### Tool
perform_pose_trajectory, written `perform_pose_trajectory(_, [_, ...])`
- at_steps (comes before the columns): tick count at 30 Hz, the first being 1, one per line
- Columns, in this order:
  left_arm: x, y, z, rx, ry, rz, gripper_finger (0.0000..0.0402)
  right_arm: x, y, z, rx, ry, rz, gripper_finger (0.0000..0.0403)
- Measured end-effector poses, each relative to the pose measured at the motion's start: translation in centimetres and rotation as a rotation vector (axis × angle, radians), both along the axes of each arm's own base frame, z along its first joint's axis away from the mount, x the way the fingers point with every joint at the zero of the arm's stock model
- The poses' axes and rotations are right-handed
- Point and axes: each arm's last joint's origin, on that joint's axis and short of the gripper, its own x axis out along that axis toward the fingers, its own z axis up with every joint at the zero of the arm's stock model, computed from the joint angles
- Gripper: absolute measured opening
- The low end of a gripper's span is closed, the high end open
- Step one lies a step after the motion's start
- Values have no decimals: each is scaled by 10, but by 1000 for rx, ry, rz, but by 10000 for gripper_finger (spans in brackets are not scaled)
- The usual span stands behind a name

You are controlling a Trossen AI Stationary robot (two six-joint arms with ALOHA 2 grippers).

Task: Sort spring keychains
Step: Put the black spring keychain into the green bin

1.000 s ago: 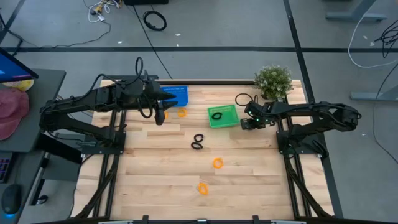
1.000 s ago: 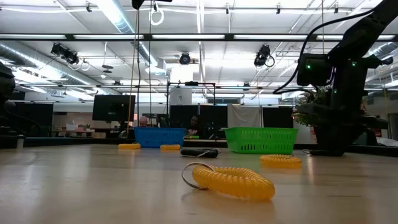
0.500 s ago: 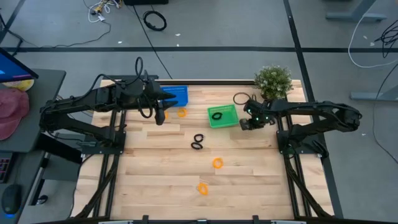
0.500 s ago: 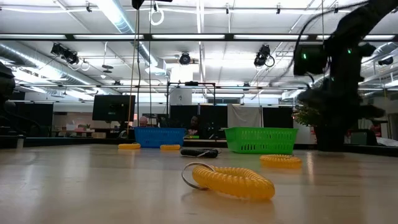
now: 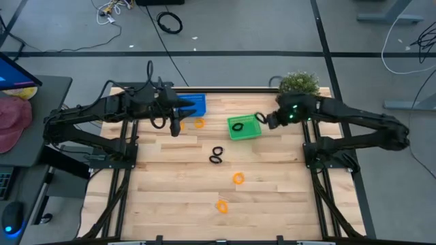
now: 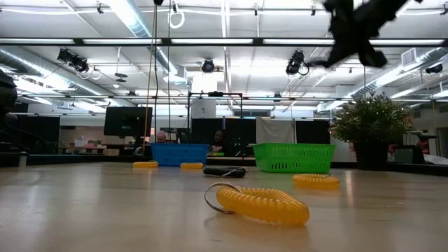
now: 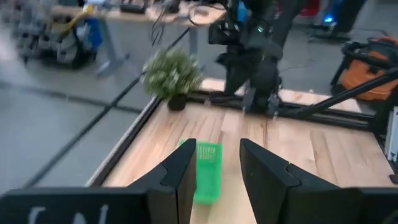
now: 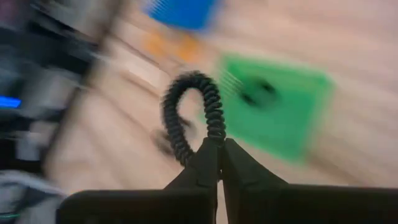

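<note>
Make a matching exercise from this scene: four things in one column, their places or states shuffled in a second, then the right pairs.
Things:
1. right gripper
2. left gripper
3. green basket
4. blue basket

Places or states:
A. holds one black keychain inside
B. open, nothing between its fingers
C. shut on a black keychain
D. beside the left gripper, two orange keychains near it

Pairs: 1-C, 2-B, 3-A, 4-D
</note>
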Motion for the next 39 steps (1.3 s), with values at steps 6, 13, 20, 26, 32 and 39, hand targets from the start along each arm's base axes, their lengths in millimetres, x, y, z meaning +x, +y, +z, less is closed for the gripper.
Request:
perform_pose_trajectory(6, [3,-2,11,55,-108,-83,126,3,19,68,-253,-524,258,0])
perform_pose_trajectory(13, [3,-2,13,56,-128,-92,126,-8,35,109,-506,-901,352,0])
perform_pose_trajectory(20, [3,-2,13,56,-128,-90,126,4,35,109,-505,-875,362,0])
perform_pose_trajectory(26, [3,-2,13,56,-128,-88,126,43,30,140,-462,-732,349,0])
perform_pose_trajectory(32, [3,-2,13,54,-129,-88,126,81,25,150,-445,-472,415,0])
perform_pose_trajectory(39, [2,-2,14,8,-144,-78,126,101,10,112,-332,-141,301,0])
